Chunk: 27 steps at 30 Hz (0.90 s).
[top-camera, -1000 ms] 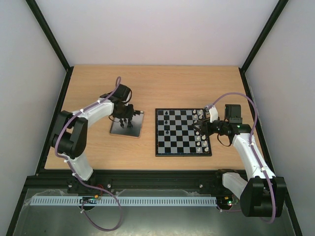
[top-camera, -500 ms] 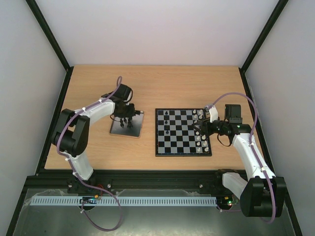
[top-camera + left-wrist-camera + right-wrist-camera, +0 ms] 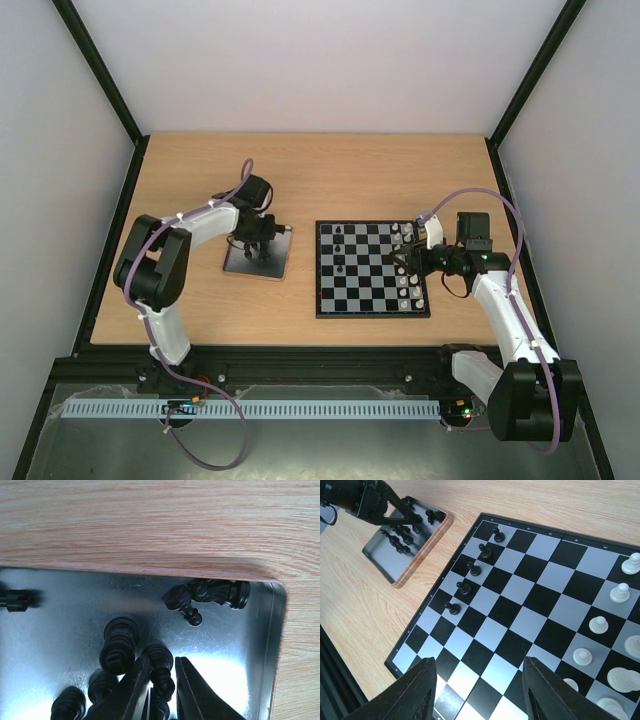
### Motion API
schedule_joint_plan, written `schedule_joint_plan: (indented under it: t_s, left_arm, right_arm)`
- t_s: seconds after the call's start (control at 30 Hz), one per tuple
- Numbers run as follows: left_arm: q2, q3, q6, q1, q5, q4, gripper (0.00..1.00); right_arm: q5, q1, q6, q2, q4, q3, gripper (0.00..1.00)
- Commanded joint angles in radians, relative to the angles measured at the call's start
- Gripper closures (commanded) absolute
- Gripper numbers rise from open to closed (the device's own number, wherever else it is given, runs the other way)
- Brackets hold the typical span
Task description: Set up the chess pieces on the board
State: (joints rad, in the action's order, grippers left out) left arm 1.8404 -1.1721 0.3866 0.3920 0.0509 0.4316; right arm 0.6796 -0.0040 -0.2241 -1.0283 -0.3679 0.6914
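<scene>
The chequered board (image 3: 345, 300) lies right of centre and also shows in the right wrist view (image 3: 520, 620). Several black pawns (image 3: 464, 587) stand in a row along its left side, and cream pieces (image 3: 598, 625) stand along its right side. My left gripper (image 3: 258, 243) reaches down into the metal tray (image 3: 235, 265). In the left wrist view (image 3: 157, 680) its jaws are nearly together, pinching a lying black chess piece (image 3: 161, 667). More black pieces (image 3: 119, 645) lie beside it. My right gripper (image 3: 477, 680) hovers wide open and empty over the board's right part.
Two more black pieces (image 3: 207, 594) lie in the tray's far right corner against its rim (image 3: 277, 630). The tray has a wooden edge (image 3: 422, 550). Bare wooden table (image 3: 330, 170) surrounds the tray and board. Black frame posts stand at the table's corners.
My left arm has swung its elbow inward and the left gripper has shifted slightly right over the tray. The right arm and the pieces on the board have not moved.
</scene>
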Motion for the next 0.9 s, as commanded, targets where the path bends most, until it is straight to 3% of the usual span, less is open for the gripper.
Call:
schedule_joint_plan:
  t_s: [0.0,0.37,0.57,0.87]
  left_arm:
    - [0.024,-0.024,0.006,0.014,-0.01,-0.001,0.83]
    - [0.054,-0.094,-0.008,0.092,-0.038,0.027,0.92]
    - [0.019,-0.158,-0.012,0.182,-0.073,0.087,0.92]
    - [-0.024,-0.193,-0.099,0.349,0.001,0.101,0.91]
  right_arm:
    - [0.009,0.006,-0.012,0.008,-0.007,-0.01,0.52]
    - [0.006,0.006,-0.012,0.016,-0.006,-0.01,0.52]
    - [0.008,0.005,-0.012,0.017,-0.006,-0.013,0.52]
    - [0.009,0.006,-0.012,0.018,-0.006,-0.012,0.52]
